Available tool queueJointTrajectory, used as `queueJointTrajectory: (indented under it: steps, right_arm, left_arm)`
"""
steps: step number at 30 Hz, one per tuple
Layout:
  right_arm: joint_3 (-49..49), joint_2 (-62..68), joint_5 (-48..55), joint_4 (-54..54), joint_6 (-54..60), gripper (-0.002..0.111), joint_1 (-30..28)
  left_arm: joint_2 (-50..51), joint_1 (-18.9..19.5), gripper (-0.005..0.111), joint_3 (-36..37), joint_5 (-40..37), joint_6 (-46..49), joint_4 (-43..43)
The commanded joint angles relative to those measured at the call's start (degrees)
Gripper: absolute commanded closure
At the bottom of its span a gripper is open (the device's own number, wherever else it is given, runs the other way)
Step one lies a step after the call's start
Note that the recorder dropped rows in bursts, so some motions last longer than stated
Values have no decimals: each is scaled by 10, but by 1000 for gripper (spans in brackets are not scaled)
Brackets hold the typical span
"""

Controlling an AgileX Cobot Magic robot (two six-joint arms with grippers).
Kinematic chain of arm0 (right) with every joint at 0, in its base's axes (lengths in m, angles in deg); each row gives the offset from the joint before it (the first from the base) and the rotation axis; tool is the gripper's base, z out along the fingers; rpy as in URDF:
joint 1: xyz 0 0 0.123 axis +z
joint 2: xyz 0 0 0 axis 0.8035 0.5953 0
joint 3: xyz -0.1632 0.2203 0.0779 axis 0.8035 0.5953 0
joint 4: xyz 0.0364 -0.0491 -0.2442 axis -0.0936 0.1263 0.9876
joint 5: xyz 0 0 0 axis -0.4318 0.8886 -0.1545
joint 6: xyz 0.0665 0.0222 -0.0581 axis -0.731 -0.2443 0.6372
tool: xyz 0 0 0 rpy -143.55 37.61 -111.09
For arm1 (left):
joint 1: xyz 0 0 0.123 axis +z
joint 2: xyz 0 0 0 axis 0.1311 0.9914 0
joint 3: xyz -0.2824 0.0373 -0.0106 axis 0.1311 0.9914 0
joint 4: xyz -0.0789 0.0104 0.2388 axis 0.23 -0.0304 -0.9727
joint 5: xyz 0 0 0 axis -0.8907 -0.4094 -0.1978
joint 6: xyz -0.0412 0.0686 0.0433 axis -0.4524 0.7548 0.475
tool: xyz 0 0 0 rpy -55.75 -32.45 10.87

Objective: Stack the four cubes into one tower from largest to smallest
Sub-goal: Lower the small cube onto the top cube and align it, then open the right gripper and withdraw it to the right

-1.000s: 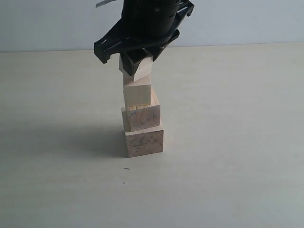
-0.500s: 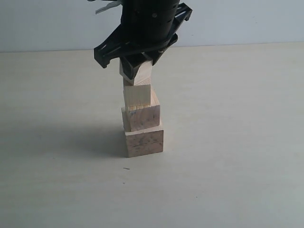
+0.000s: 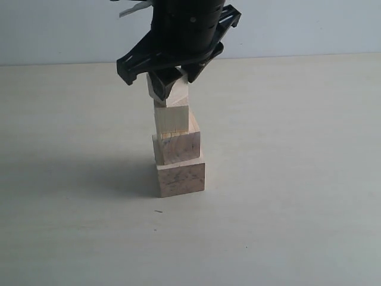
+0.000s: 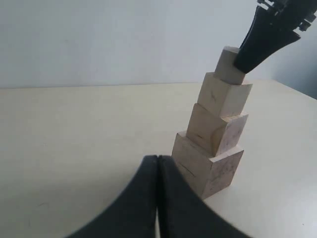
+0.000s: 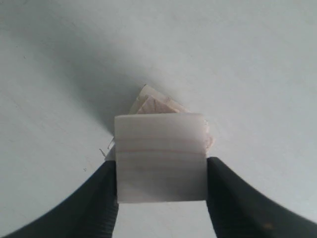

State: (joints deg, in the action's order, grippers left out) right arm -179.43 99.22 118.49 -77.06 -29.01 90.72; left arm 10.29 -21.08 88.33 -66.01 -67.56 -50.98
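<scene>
We see the tower (image 3: 177, 143) standing on the pale counter (image 3: 286, 179), a little left of the middle of the exterior view. Its top reaches into the upper part of the frame. The largest block (image 3: 181, 177) sits at the bottom, and its front face carries dark mottled marks. The second block (image 3: 177, 148) rests on it, shifted slightly toward the left. The third block (image 3: 171, 120) stands on that one, again toward the left edge. None of the three lines up squarely with the block below.

The smallest block (image 3: 178, 97) is at the very top, turned so that a corner faces us. From the exterior view and the left wrist view (image 4: 228, 67) it seems to touch the third block (image 4: 223, 94). We cannot tell whether its weight rests there.

The right arm (image 3: 184, 24) comes down from the top edge of the frame. The right jaws pinch the smallest block (image 5: 160, 153), one on each side, both touching the wood.

The left jaws are pressed together with nothing between them. They are well away from the tower, outside the exterior view. A soft shadow (image 3: 89, 173) lies on the counter to the left of the tower.
</scene>
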Motion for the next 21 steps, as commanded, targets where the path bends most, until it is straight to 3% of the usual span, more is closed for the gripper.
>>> queueJointTrajectory:
  steps: [1,8,21]
  right_arm:
    - [-5,0,-3,-5,-2,53,0]
    - [-5,0,-3,-5,0,41,0]
    - [-5,-63,-3,0,-2,40,1]
  left_arm:
    - [-4,1,107,2,2,1,1]
    - [-4,1,107,2,2,1,1]
    - [-4,1,107,2,2,1,1]
